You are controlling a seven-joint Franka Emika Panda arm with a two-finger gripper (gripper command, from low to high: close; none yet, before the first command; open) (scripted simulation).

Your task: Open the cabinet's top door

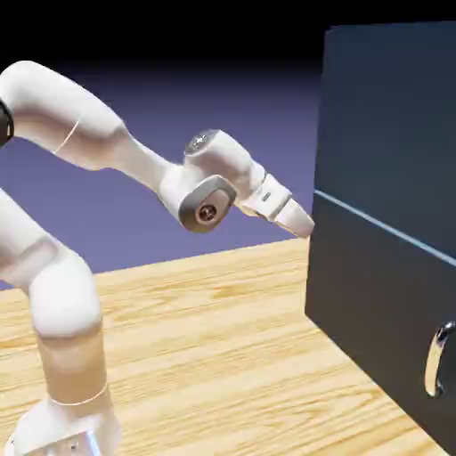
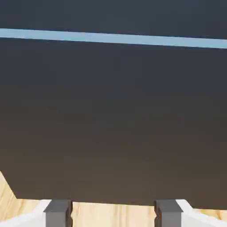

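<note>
The cabinet (image 1: 383, 267) is a big dark navy box filling the exterior view's right side. A pale seam (image 1: 383, 227) splits its front. Above the seam is the top door (image 1: 392, 116), a flat dark panel that stands closed. My gripper (image 1: 305, 226) sits close to the cabinet's near edge at about seam height, and I cannot tell whether it touches. In the hand view the dark front fills the picture, the seam (image 2: 111, 38) runs near the top, and a strip of the top door (image 2: 111, 13) shows above it. My gripper (image 2: 113, 215) is open with nothing between its fingertips (image 2: 57, 213).
The lower panel (image 1: 374, 312) carries a shiny metal handle (image 1: 436, 361) at the exterior view's right edge. The wooden table (image 1: 223, 356) runs under the arm up to the cabinet's foot, and a band of it (image 2: 113, 213) shows between the fingers.
</note>
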